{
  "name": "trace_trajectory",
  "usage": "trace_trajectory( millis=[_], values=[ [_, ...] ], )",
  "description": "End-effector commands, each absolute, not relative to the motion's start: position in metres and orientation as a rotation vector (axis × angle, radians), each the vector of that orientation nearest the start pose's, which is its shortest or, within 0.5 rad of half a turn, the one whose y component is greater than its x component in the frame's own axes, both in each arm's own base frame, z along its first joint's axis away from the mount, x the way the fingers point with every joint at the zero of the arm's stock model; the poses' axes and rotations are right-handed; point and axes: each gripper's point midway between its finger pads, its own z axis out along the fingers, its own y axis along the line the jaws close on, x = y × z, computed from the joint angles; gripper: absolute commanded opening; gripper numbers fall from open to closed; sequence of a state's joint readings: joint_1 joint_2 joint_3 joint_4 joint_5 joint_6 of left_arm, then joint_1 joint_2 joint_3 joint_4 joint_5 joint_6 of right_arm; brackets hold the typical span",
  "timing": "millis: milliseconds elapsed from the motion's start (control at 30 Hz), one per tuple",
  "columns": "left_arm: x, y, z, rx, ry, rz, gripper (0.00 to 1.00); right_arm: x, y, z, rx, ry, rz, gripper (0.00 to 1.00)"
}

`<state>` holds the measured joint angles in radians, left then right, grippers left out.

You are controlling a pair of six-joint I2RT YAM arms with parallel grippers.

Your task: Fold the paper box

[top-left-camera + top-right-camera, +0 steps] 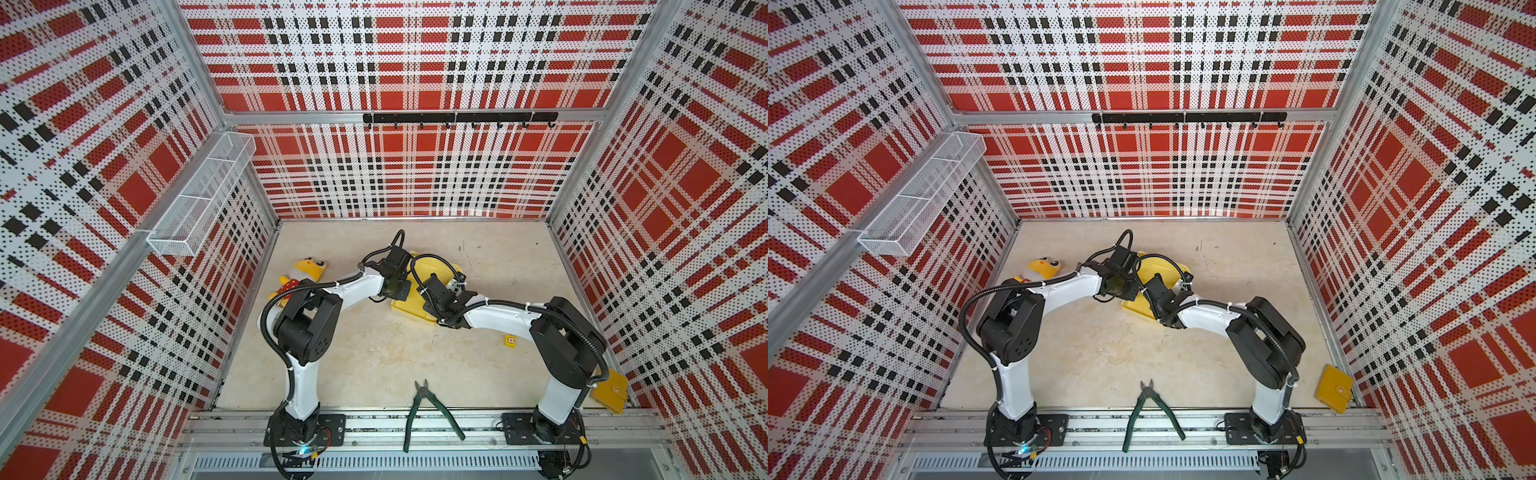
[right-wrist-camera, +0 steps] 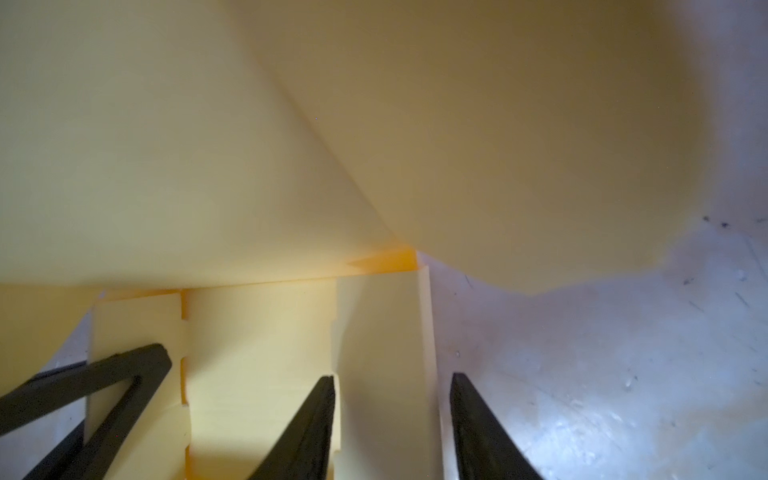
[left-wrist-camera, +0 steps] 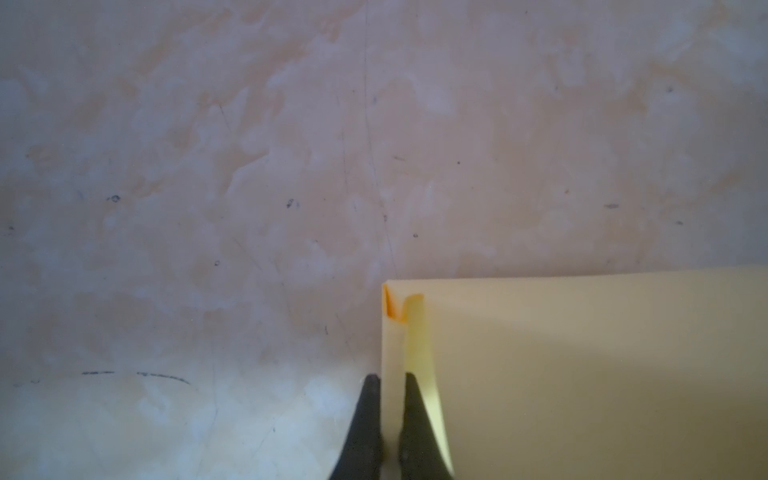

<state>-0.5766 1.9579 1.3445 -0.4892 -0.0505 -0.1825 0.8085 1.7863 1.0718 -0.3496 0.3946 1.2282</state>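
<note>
paper box (image 3: 582,374) is judged light, flimsy, best held at flap edges; one is pinched by left pincer (image 3: 390,378); right pincer (image 2: 392,380) is parted.

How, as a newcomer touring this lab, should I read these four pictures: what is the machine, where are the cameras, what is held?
The machine is a left arm and a right arm, mounted at a table. Two pictures look down from overhead; the close-ups come from wrist cameras. Around them lie a paper box, a plush toy, cutters, a small cube and a wallet. The left gripper pinches a box flap; the right gripper is open astride another flap, holding nothing.
</note>
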Motion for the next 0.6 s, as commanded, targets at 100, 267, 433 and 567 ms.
trace_trajectory(
  millis=[100,267,433,567],
  values=[
    [0.383,-0.252,0.037,0.551,2.653,-0.177,0.08,0.284,0.244,0.023,0.667,2.657,0.222,0.52],
    [0.383,-0.251,0.037,0.55,2.653,-0.174,0.08,0.279,0.242,0.015,0.709,2.662,0.232,0.58],
    [0.382,-0.255,0.038,0.554,2.651,-0.185,0.09,0.279,0.246,0.004,0.706,2.679,0.25,0.51],
    [0.381,-0.257,0.037,0.561,2.653,-0.187,0.11,0.283,0.251,-0.003,0.688,2.697,0.249,0.32]
  ],
)
